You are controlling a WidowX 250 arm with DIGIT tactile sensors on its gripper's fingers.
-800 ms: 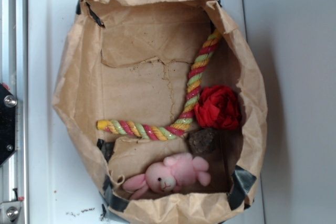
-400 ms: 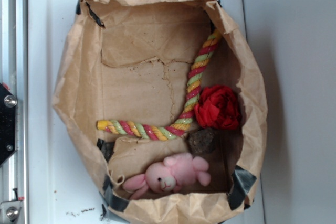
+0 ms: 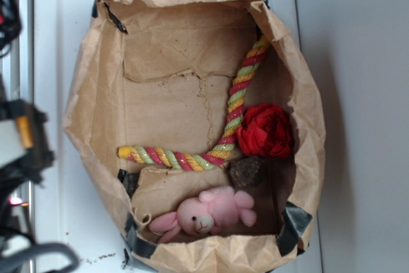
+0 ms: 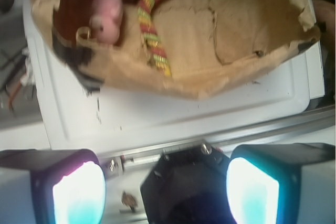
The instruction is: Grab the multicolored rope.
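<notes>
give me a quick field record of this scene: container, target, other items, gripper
container: open brown paper bag on a white tray
target: multicolored rope, bent, lying along the bag floor
other items: red fabric rose touching the rope; pink plush near the bag's lower edge
gripper: gripper open, outside the bag, holding nothing

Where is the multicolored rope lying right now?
In the exterior view the multicolored rope lies inside the brown paper bag, bent in an L: one leg climbs the right wall beside the red fabric rose, the other runs left above the pink plush.
</notes>
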